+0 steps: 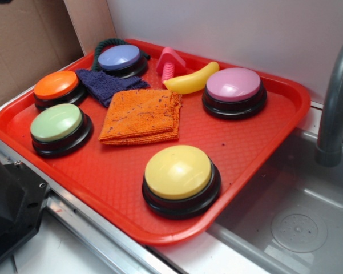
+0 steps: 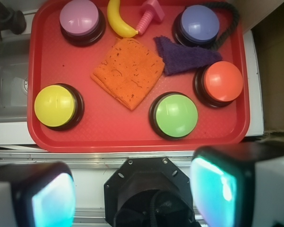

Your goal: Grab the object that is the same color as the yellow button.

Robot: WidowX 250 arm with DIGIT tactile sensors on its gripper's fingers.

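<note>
Wrist view: red plastic tray (image 2: 236, 127) holds small yellow plastic banana (image 2: 117, 21), pale-yellow domed button (image 2: 55, 105); pincer (image 2: 132, 189) spread apart, empty.

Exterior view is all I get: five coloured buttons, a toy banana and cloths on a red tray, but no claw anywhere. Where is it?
Observer: The wrist view shows it. The jaws are wide open, with nothing held between them.
Operator: Are they over the banana?
Observer: No. In that picture they are off the tray, past the rim nearest the yellow button and the green button. The banana lies at the opposite rim.
Operator: What is between them, then?
Observer: Only a black mount with screws, also off the tray.
</note>
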